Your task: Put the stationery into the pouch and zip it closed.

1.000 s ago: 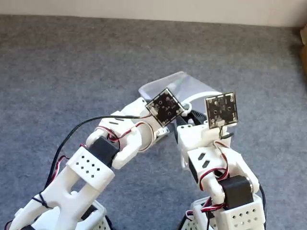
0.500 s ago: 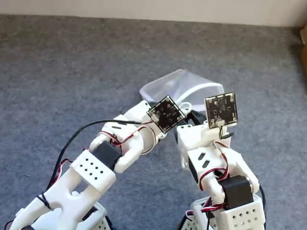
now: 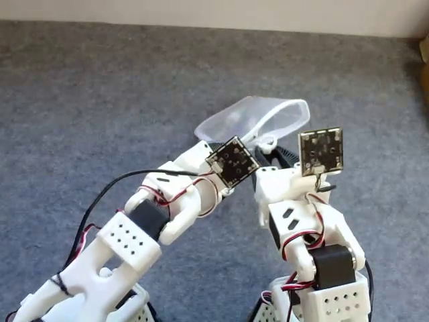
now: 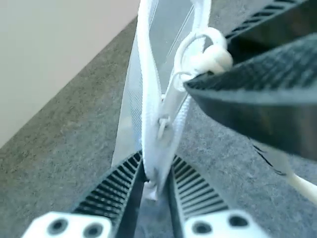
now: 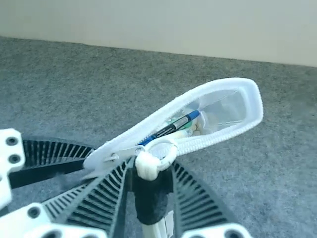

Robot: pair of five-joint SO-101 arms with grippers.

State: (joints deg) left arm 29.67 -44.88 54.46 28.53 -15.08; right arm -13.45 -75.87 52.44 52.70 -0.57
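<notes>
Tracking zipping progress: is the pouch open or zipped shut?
Open: the pouch mouth gapes, pen visible inside. Left hand pinches its end; right hand grips the zipper pull.

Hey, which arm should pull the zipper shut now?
Right. The right gripper is shut on the zipper pull at the open mouth of the pouch, while the left gripper pinches its end, anchoring it.

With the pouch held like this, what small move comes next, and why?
Probably the right gripper should draw the zipper pull toward the far end of the pouch while the left gripper clamps the near end. The mouth gapes open, and the pen already lies inside.
</notes>
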